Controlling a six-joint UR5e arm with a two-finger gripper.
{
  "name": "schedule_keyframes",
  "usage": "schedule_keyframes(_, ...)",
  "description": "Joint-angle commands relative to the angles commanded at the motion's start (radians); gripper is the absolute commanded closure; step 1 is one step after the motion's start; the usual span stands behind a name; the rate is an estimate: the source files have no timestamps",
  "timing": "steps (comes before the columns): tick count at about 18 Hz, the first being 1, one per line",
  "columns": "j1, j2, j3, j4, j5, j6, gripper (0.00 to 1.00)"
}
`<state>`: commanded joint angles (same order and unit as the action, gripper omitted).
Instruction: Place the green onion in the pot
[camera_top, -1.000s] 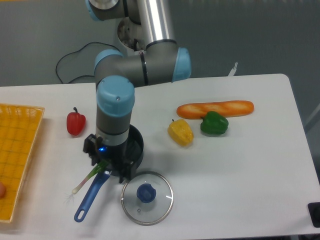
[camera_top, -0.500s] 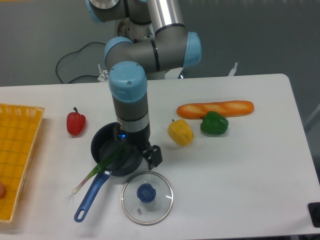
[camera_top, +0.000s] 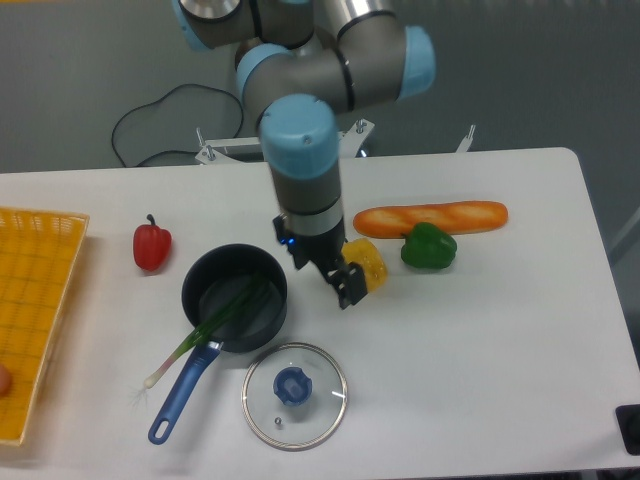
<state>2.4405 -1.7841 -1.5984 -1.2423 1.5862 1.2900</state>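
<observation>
Swung right and up off the pot (camera_top: 234, 296), the empty, parted gripper (camera_top: 347, 283) should retreat clear, leaving the green onion (camera_top: 205, 327) draped over its rim.

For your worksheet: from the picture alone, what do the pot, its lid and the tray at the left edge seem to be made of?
Pot: probably coated metal, matte dark grey, with a glossy blue, likely plastic, handle. Lid: clear glass, since the table shows through it, with a shiny metal-looking rim and blue knob. Tray: yellow-orange lattice, perhaps plastic or woven; hard to tell.
</observation>
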Motion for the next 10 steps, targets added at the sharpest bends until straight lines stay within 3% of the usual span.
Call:
schedule_keyframes(5, 0.055, 0.041, 0.012, -0.101, 0.005, 0.133, 0.0)
schedule_keyframes(10, 0.098, 0.081, 0.0, -0.137, 0.003, 0.207, 0.0)
